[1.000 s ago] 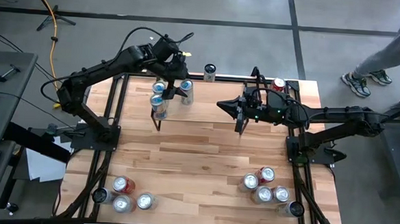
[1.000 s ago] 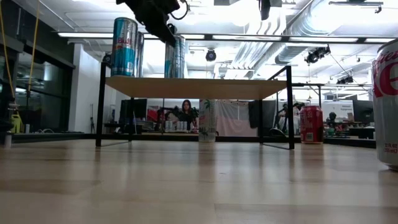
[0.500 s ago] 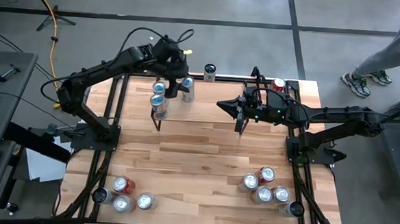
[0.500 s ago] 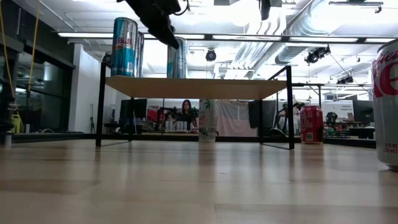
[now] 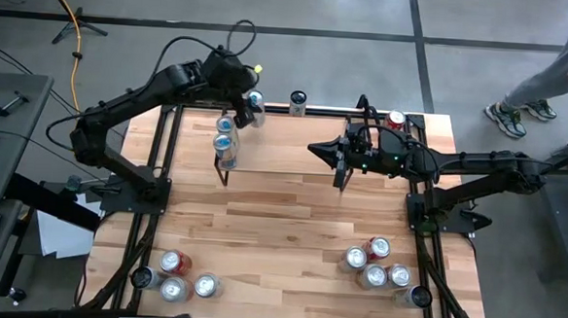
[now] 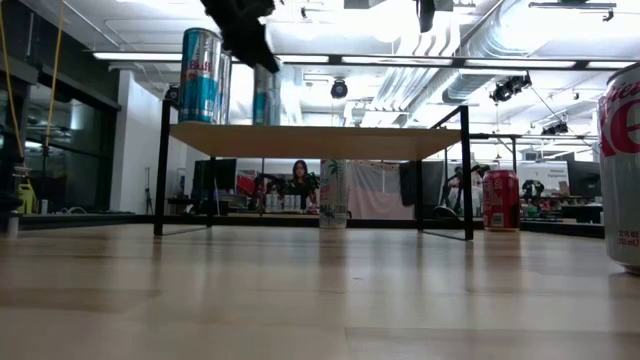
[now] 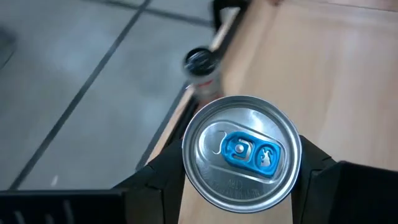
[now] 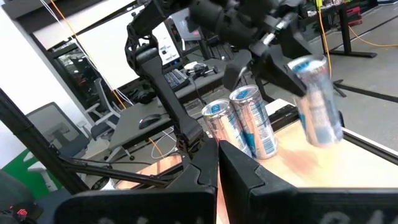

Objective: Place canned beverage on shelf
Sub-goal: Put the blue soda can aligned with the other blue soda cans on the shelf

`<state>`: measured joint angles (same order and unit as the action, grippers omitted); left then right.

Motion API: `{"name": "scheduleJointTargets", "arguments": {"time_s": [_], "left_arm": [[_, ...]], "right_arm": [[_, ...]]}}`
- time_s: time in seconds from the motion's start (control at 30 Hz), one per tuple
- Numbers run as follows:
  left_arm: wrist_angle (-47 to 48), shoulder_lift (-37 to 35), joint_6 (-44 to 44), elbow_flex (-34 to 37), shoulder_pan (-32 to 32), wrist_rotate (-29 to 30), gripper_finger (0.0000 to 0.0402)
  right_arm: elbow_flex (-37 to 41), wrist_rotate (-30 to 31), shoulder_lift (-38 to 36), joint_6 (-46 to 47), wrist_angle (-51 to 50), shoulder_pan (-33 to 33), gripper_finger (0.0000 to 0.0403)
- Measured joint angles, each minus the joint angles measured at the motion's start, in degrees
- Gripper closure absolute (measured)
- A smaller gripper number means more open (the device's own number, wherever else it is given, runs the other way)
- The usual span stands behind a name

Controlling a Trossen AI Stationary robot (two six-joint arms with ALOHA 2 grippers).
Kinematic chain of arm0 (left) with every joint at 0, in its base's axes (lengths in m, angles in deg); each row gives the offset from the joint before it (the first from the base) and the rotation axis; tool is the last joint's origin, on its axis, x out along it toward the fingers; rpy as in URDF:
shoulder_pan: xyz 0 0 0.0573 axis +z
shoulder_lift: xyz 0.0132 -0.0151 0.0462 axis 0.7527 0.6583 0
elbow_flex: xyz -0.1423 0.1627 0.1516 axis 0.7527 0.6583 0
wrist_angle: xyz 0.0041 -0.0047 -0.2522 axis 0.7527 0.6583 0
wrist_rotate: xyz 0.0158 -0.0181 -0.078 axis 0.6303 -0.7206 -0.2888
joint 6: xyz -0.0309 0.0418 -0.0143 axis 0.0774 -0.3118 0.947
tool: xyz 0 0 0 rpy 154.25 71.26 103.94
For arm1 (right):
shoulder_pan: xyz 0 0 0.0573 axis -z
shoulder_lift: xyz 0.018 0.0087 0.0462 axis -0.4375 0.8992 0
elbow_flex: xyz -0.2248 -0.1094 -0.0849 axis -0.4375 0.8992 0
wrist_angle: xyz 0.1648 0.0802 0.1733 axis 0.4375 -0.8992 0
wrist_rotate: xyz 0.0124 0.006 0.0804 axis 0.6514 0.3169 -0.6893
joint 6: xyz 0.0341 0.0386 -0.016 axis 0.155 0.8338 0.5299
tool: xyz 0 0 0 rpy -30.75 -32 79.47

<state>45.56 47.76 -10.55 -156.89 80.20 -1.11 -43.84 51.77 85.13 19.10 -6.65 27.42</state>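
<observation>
The can sits between the two fingers of the left end effector, which pinches it by the sides, above the far left part of the shelf. In the right wrist view it hangs tilted and apart from the two cans that stand upright on the shelf; I cannot tell if its base touches the plank.

To do this step well, I think the can must first come upright, because a tilted base lands on its edge and can tip. It should then go down beside the standing cans with a gap, so that the fingers do not push them. The fingers should spread only when the base rests flat on the plank.

The can is a slim metal cylinder with a shiny silver lid, a raised rim and a blue pull tab; the smooth wall is probably slippery. The shelf has a flat top of light wood and thin black rod legs. The desk under it is also of pale wood planks.

The right end effector waits over the right part of the shelf, with its fingers pressed together and holding nothing. More cans stand in groups at the near corners of the desk.
</observation>
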Motion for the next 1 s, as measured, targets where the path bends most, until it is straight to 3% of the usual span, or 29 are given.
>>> {"name": "scheduleJointTargets", "arguments": {"time_s": [0.23,0.43,0.7,1.0], "left_arm": [[8.39,-3.54,14.03,-0.02,0.55,6.71,0.0261],[10.08,-4.06,25.11,-0.02,0.48,12.55,0.0257],[9.54,-4.88,34.65,5.61,-0.09,13.72,0.0253],[10.11,-5.83,38.03,6.45,-1.24,13.93,0.0250]], "right_arm": [[0.01,0.32,0.00,0.00,-0.02,0.00,0.0402],[0.00,0.46,0.00,-0.60,-0.01,0.02,0.0402],[0.01,0.48,0.00,-0.90,-0.02,0.02,0.0402],[0.01,0.50,0.00,-1.09,-0.02,0.04,0.0402]]}}
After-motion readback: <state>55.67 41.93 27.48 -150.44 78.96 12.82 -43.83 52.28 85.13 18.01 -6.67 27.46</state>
